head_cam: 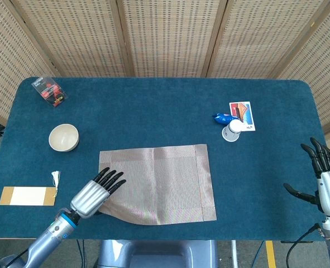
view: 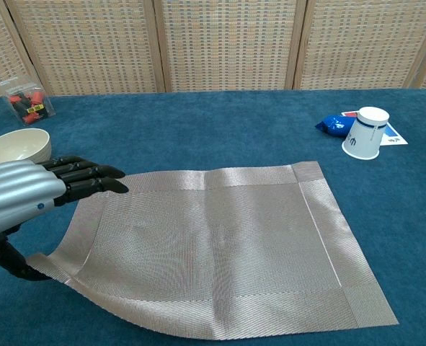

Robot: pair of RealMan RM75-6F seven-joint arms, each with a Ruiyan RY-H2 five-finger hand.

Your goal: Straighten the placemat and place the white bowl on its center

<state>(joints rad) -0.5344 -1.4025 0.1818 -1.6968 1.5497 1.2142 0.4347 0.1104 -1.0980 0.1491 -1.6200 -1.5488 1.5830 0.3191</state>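
Note:
The beige woven placemat [head_cam: 159, 181] [view: 213, 245] lies nearly square to the table's front edge, its near-left corner still curled up off the cloth. My left hand [head_cam: 95, 192] [view: 32, 194] has let go of that corner, with the fingers stretched over the mat and the thumb under it. The white bowl [head_cam: 63, 137] [view: 16, 146] stands upright on the blue table, left of and behind the mat, apart from it. My right hand [head_cam: 325, 178] hovers at the table's right edge with fingers spread and nothing in it; the chest view does not show it.
An upturned paper cup [head_cam: 231, 132] [view: 364, 142], a blue packet [head_cam: 223, 118] and a printed card [head_cam: 243, 114] sit at the back right. A clear box of red parts [head_cam: 50, 91] [view: 29, 104] is at the back left. A tan tag [head_cam: 28, 195] lies front left.

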